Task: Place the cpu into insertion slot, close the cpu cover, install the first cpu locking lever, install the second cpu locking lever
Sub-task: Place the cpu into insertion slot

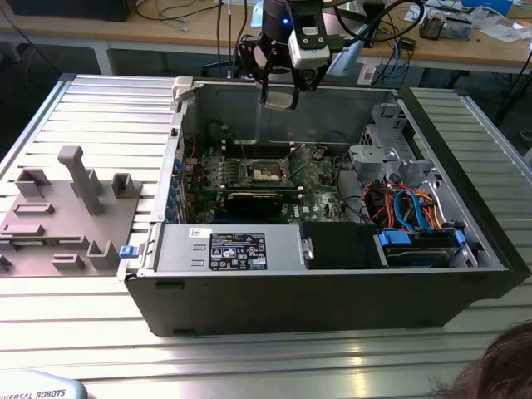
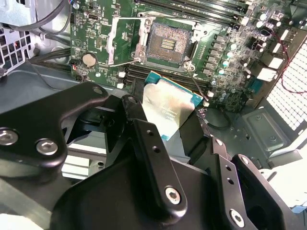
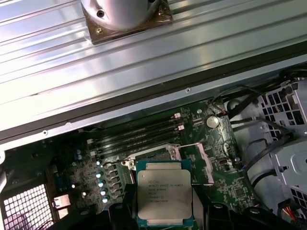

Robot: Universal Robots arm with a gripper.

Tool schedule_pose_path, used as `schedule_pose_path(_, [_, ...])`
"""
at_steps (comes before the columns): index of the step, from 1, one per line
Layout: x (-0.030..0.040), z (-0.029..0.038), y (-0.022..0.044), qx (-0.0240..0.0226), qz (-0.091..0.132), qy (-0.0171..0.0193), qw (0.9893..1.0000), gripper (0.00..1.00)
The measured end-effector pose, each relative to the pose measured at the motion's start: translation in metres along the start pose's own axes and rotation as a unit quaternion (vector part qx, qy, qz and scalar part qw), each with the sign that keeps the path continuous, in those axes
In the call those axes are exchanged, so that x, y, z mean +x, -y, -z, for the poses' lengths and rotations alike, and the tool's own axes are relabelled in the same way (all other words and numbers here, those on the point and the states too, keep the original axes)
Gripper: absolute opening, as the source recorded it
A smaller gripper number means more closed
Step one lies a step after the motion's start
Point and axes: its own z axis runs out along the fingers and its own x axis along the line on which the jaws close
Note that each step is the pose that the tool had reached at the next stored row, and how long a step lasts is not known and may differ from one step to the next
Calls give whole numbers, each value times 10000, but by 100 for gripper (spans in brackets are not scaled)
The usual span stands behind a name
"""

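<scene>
My gripper (image 1: 281,93) hangs above the open computer case, shut on the cpu (image 1: 279,99). In both wrist views the cpu (image 2: 167,108) (image 3: 164,191) is a flat square chip with a silver top, pinched at its edges between the black fingers (image 2: 139,120). Beneath it on the green board lies the insertion slot (image 2: 167,43) (image 1: 268,171), a dark square socket, uncovered and with no chip in it. The cpu cover (image 2: 125,40) (image 3: 199,163) is swung open beside the socket. In the first wrist view the chip hides most of the insertion slot (image 3: 152,154).
The case walls (image 1: 179,141) ring the board. A drive cage with coloured cables (image 1: 399,179) fills the exterior view's right; a power supply (image 1: 237,249) sits in front. A grey fixture block (image 1: 71,204) stands on the ribbed table at the left. A person's hair (image 1: 499,370) shows bottom right.
</scene>
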Motion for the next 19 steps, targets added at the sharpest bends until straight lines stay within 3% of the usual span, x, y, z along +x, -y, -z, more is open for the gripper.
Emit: schedule_pose_path(19, [0,0,0,-6,-282,25,9996,54])
